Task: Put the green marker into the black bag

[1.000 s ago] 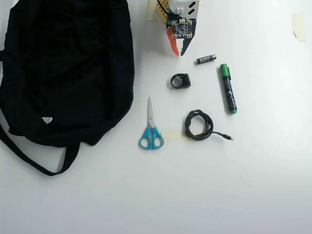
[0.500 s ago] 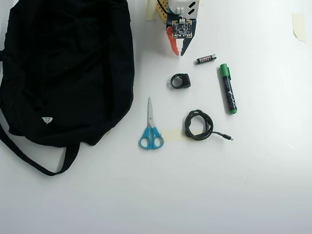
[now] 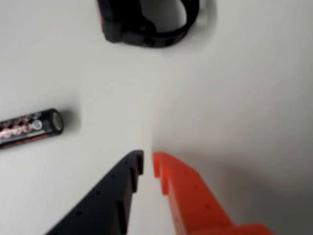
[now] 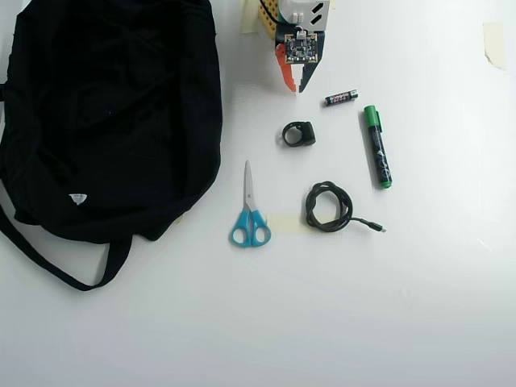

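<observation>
The green marker (image 4: 377,147) lies on the white table at the right of the overhead view, its green cap toward the top. The big black bag (image 4: 105,113) fills the upper left, strap trailing below it. My gripper (image 4: 296,87) hangs at the top centre, up and to the left of the marker and well apart from it. In the wrist view the gripper (image 3: 147,162) shows a black finger and an orange finger almost touching, with nothing between them. The marker is out of the wrist view.
A small black battery (image 4: 341,97) lies just right of the gripper, also seen as the battery (image 3: 30,126) in the wrist view. A black ring-shaped clip (image 4: 298,134), blue-handled scissors (image 4: 249,214) and a coiled black cable (image 4: 330,206) lie mid-table.
</observation>
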